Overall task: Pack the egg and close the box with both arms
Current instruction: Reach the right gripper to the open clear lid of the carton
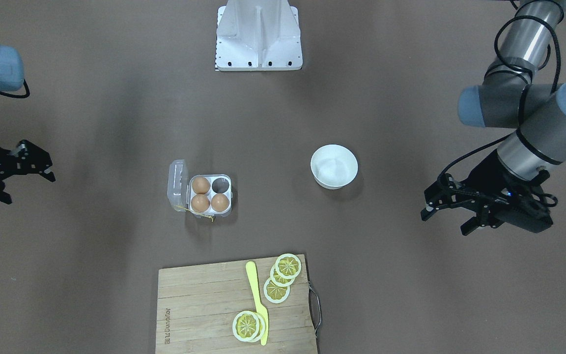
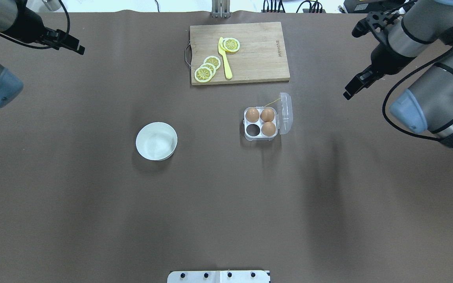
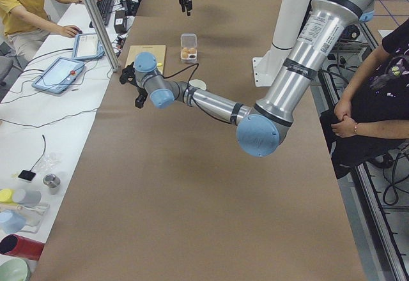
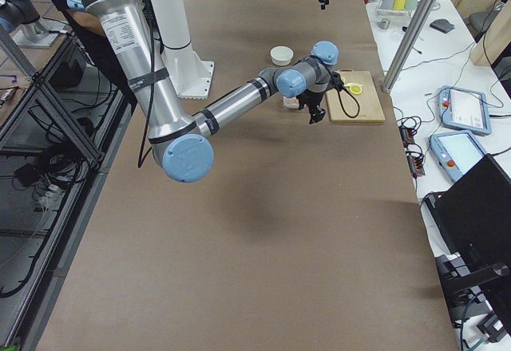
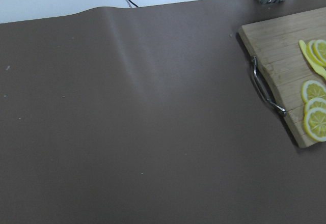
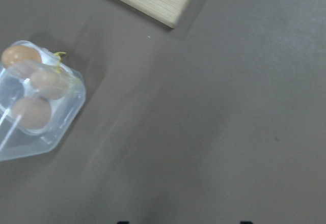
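The clear four-cell egg box [image 2: 261, 124] sits right of the table's middle with its lid [image 2: 285, 113] swung open. Three orange-brown eggs [image 2: 267, 114] fill three cells, and the cell nearest me on the left [image 2: 253, 130] is empty. The box also shows in the front view [image 1: 209, 195] and blurred at the left of the right wrist view [image 6: 35, 102]. No loose egg shows. My right gripper [image 2: 352, 62] hangs open and empty to the right of the box, well apart. My left gripper [image 1: 445, 221] is open and empty at the far left edge.
An empty white bowl [image 2: 156, 140] stands left of the middle. A wooden cutting board [image 2: 258, 47] with lemon slices [image 2: 209, 67] and a yellow knife [image 2: 225, 59] lies at the far edge, just beyond the box. The white pedestal base [image 1: 258, 37] is on my side.
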